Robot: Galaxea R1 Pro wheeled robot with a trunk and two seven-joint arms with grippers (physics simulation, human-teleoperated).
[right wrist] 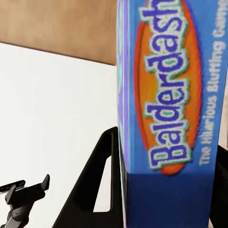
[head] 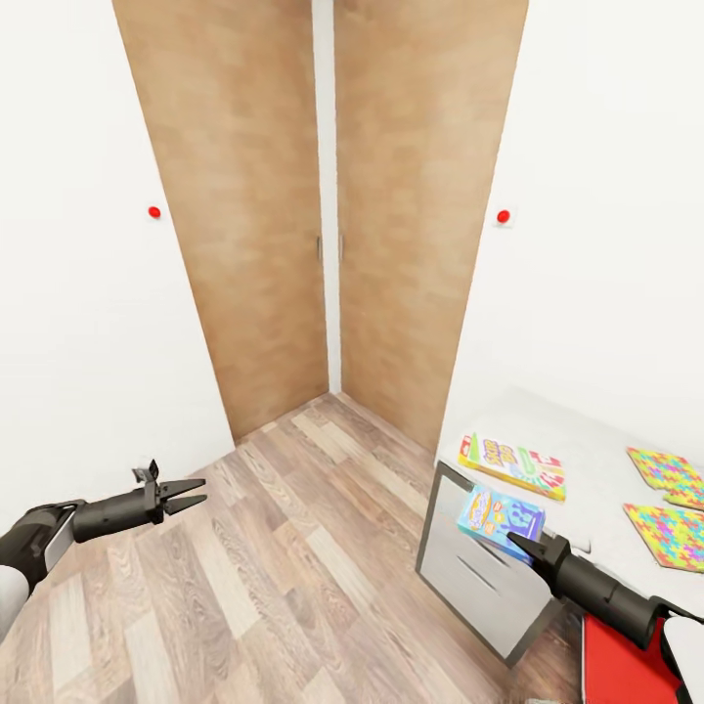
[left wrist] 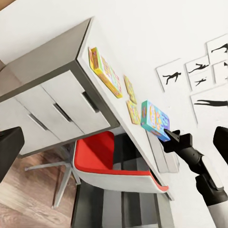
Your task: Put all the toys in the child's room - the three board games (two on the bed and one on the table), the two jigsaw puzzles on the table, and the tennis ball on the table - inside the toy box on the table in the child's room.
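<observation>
My right gripper (head: 523, 543) is shut on a small blue "Balderdash" board game (head: 499, 516), held in the air just off the table's near corner. In the right wrist view the blue box (right wrist: 175, 118) stands upright between the black fingers (right wrist: 99, 190). A yellow-green-red SKIP-BO board game (head: 513, 465) lies flat on the pale grey table (head: 587, 440). Two multicoloured jigsaw puzzles (head: 667, 471) (head: 673, 535) lie further right on it. My left gripper (head: 196, 492) hangs open and empty over the wood floor, far left of the table.
Tall wooden closet doors (head: 391, 215) fill the corner ahead between white walls. Grey drawers (left wrist: 57, 111) front the table, and a red chair (left wrist: 109, 156) is tucked under it. Black silhouette prints (left wrist: 190, 71) hang on the wall beyond. Wood-plank floor (head: 274, 548) lies between my arms.
</observation>
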